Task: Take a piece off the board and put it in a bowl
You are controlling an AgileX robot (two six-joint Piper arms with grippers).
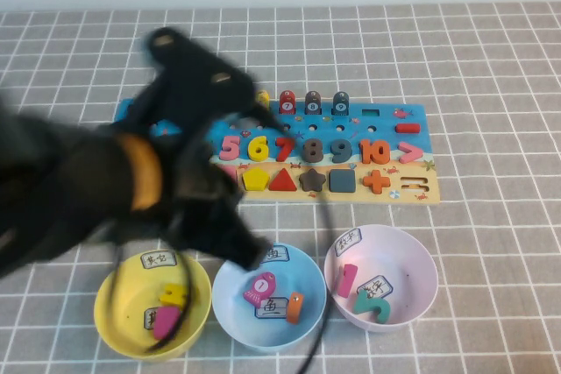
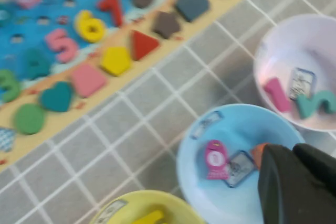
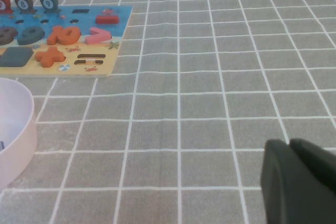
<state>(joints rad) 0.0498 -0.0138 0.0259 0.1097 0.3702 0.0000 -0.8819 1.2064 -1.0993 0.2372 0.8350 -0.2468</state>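
The teal "2" piece (image 1: 375, 308) (image 2: 315, 103) lies inside the pale pink bowl (image 1: 414, 258) (image 2: 294, 40) (image 3: 21, 124), next to a pink "1". The board (image 1: 386, 120) (image 2: 113, 38) (image 3: 121, 17) lies behind the three bowls, and my left arm hides its left part in the high view. My left gripper (image 1: 250, 251) (image 2: 294, 148) hangs shut and empty over the light blue bowl (image 1: 237, 304) (image 2: 231, 129). My right gripper (image 3: 290, 142) is shut with nothing in it, low over bare tablecloth to the right of the board, and is outside the high view.
A yellow bowl (image 1: 123, 304) (image 2: 147, 208) holding a few pieces stands left of the blue one. The blue bowl holds a pink fish piece (image 1: 260, 286) and an orange piece (image 1: 295, 306). A green "3" (image 2: 5, 85) and a teal "4" (image 2: 34, 61) remain on the board.
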